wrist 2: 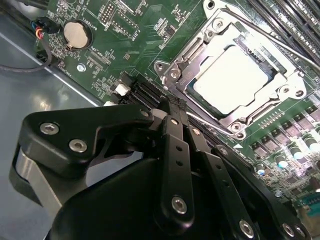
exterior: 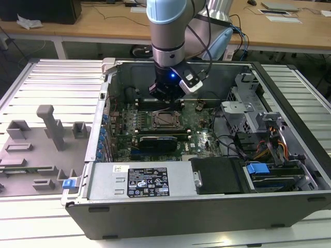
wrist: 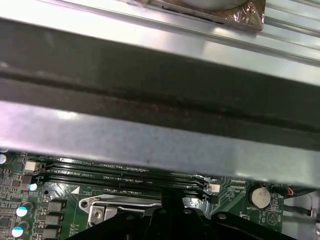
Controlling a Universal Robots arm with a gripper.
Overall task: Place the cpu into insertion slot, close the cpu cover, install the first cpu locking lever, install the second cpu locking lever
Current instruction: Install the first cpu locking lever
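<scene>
Exterior view: a Universal Robots arm reaches down into an open computer case [exterior: 289, 155], its gripper [exterior: 166, 95] hanging just above the insertion slot [exterior: 166, 120] near the middle of the green motherboard [exterior: 121, 129]. The second wrist view shows the cpu [wrist 2: 232, 80] seated flat in the slot, with the cpu cover [wrist 2: 189, 50] lying down around it and framing the silver-grey top through its window. The gripper [wrist 2: 172, 107] has its black fingers [wrist 2: 175, 145] pressed together, with nothing visible between them. Their tip sits at the socket's corner, just beside a thin locking lever [wrist 2: 212, 125] that runs along the cover's edge. Room is tight. Long black memory slots [wrist: 120, 175] border the socket on one side, with the case's metal wall [wrist: 150, 100] rising close behind them. A black graphics card [exterior: 158, 140] lies near the socket's opposite edge. Bare board around a coin battery [wrist 2: 76, 34] lies beside the fingers.
</scene>
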